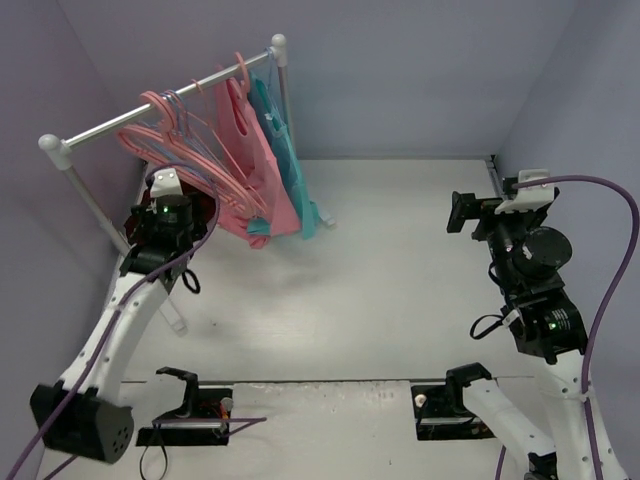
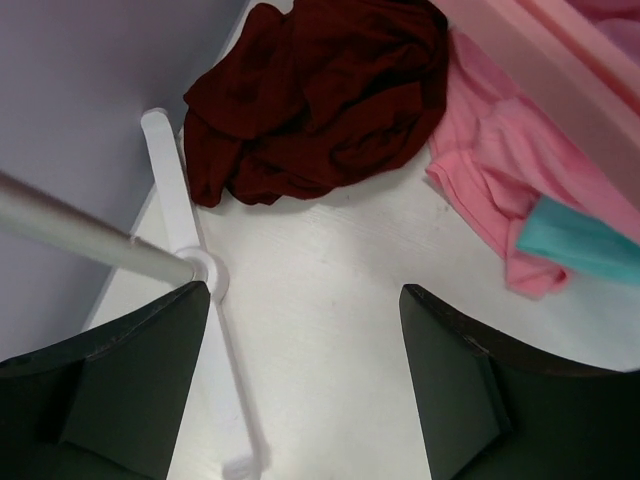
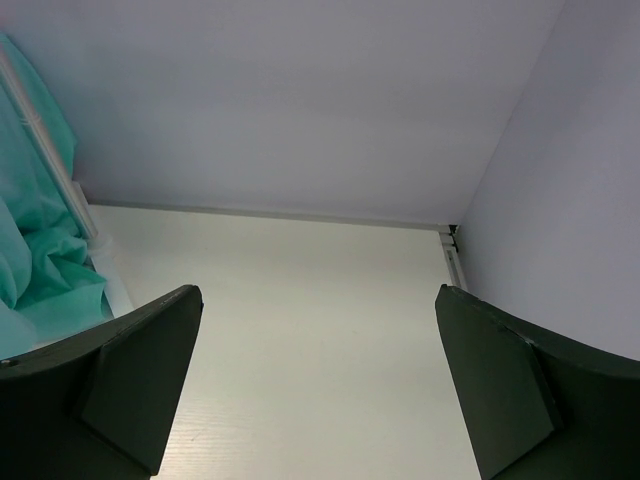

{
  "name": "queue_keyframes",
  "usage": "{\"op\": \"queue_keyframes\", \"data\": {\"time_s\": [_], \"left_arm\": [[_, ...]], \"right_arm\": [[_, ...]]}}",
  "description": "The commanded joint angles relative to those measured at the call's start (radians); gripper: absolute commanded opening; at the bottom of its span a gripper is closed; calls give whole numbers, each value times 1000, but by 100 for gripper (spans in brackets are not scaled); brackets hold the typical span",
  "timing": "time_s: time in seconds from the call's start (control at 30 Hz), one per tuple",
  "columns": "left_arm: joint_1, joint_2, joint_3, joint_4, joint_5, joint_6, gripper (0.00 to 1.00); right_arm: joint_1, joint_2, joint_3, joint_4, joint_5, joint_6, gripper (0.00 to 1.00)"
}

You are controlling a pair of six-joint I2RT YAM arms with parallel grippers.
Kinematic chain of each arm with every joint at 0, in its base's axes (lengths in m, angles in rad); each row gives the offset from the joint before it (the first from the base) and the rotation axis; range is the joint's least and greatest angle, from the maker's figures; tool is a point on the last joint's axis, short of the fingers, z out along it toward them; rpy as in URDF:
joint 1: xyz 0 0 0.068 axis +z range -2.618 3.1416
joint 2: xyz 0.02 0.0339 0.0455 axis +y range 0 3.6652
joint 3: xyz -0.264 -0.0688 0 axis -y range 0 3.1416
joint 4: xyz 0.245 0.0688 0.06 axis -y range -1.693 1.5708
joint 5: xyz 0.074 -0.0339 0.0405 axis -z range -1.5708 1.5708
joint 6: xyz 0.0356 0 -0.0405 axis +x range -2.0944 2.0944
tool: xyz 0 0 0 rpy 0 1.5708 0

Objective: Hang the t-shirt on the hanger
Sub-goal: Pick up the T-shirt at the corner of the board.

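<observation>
No bins or boxes here. The only thing holding stuff is the rack (image 1: 100, 127) at the back left of the desk (image 1: 400, 260). On its rod there's a bunch of thin pink hangers (image 1: 150, 135) towards the left end. The salmon hanger is somewhere in that bunch, but I can't pick it out. A pink garment (image 1: 245, 150) hangs further right, with a teal one (image 1: 298, 190) just beside it. Both reach down to the desk.

The t-shirt (image 2: 310, 100) isn't on anything. It's a crumpled maroon heap flat on the desk, by the wall and right at the far end of the rack's white foot (image 2: 195, 300). Its right edge touches the hem of the pink garment. From the top camera you can barely see it because the left arm is in the way.

Left jaws: spread wide with nothing between them, fingers (image 2: 130, 390) hanging over bare desk. One sits beside the rack's foot, and the shirt is up ahead, not touching.

Right jaws: also wide open and empty, fingers (image 3: 120, 400) over bare desk on the right side, pointing at the back wall. The teal garment only shows at the left edge of that wrist view.
</observation>
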Motion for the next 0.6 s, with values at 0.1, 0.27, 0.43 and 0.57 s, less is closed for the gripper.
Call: {"op": "queue_keyframes", "data": {"time_s": [0.1,0.27,0.43,0.57], "left_arm": [[167,208,-57,417,6,-100,72],[198,381,-36,550,11,-74,73],[209,526,2,618,2,-94,73],[262,619,19,665,-2,-161,74]], "right_arm": [[7,-50,-34,89,-33,-14,100],[9,-60,-47,88,-34,-22,100],[8,-50,-41,87,-32,-28,100],[7,-50,-37,80,-28,-23,100]]}}
